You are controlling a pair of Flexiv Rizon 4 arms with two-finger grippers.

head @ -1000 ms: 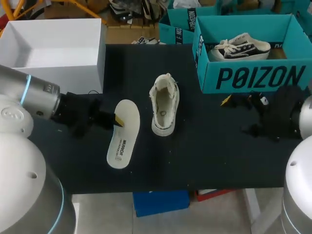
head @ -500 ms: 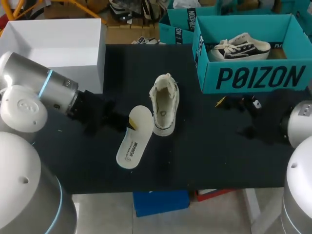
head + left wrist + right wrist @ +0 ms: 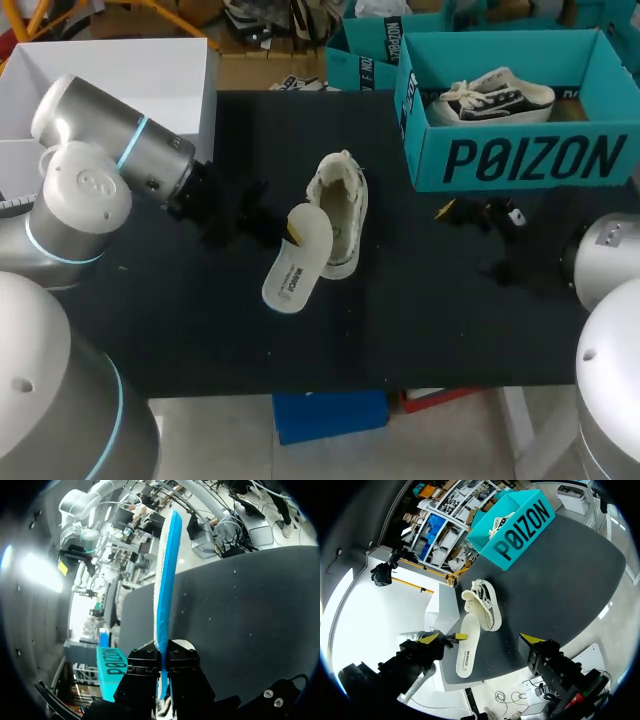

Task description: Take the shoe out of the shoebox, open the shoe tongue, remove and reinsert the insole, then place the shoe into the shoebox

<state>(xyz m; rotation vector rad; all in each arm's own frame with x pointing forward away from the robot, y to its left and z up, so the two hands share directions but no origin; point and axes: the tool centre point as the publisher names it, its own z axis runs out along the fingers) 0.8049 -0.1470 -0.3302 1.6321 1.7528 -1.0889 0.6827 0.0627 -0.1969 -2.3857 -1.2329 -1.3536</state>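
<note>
My left arm has swung in from the table's left side, bringing the insole (image 3: 297,262) off the flat and up against the shoe (image 3: 338,215). The left gripper (image 3: 292,233) pinches the insole's end nearest the shoe, jaws pressed onto its edge, and the insole stands tilted with its blue underside showing in the left wrist view. The right gripper (image 3: 478,214) has edged slightly toward the shoe, jaws spread wide and holding nothing.

I judge this the reinsertion step. Next, the insole must be lifted over the shoe's opening and fed in lengthwise. The shoe lies loose on the black table (image 3: 430,330) and could slide, so my right arm may need to steady it.

The teal shoebox (image 3: 520,160), holding a second shoe (image 3: 495,97), waits behind. A white box (image 3: 110,90) sits well apart.
</note>
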